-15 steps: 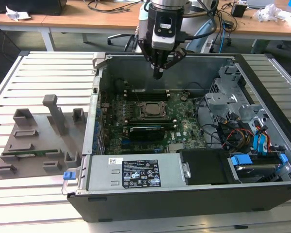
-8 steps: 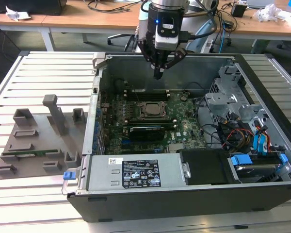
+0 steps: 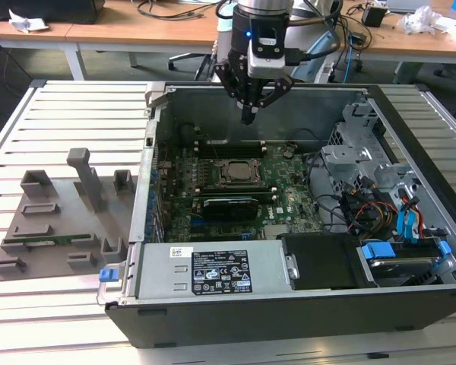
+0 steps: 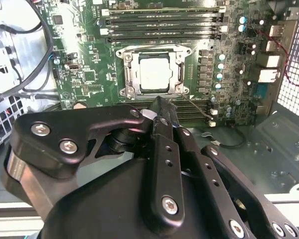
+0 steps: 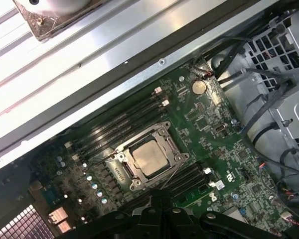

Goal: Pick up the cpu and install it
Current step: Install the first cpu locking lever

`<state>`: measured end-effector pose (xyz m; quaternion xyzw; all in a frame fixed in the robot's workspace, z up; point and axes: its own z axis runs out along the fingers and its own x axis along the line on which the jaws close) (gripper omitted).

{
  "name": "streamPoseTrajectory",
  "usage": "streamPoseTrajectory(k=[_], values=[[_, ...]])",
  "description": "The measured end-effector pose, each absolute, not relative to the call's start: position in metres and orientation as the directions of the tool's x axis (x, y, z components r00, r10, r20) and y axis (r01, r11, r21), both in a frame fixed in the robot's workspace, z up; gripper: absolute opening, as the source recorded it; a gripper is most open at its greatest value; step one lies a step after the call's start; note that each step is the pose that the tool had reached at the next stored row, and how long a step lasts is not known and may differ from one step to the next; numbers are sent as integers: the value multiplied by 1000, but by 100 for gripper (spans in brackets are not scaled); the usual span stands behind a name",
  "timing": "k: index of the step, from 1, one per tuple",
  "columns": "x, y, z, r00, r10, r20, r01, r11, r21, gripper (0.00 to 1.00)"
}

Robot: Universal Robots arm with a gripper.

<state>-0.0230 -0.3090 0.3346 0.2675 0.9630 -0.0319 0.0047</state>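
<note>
The cpu (image 3: 235,170) lies flat in the dark socket frame (image 3: 216,172) on the green motherboard inside the open computer case. Its silver-grey top shows in both wrist views (image 4: 154,73) (image 5: 149,158). My gripper (image 3: 248,115) hangs over the motherboard near the case's far wall, up and behind the socket, apart from the cpu. Its black fingers (image 4: 162,112) are pressed together to a point, and I see nothing between the tips. In the first wrist view the fingertips (image 5: 159,198) sit just short of the socket.
A grey moulded fixture (image 3: 61,220) with a green memory stick (image 3: 42,242) lies at the exterior view's left. Inside the case are the power supply (image 3: 213,270), memory slots (image 4: 159,22), a drive cage (image 3: 357,152) and loose cables (image 3: 387,209). Case walls (image 3: 148,152) surround the board.
</note>
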Motion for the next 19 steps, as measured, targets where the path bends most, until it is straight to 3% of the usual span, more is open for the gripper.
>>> streamPoseTrajectory(k=[19], values=[[-23,-309,335,-929,368,-26,369,927,-59,11]])
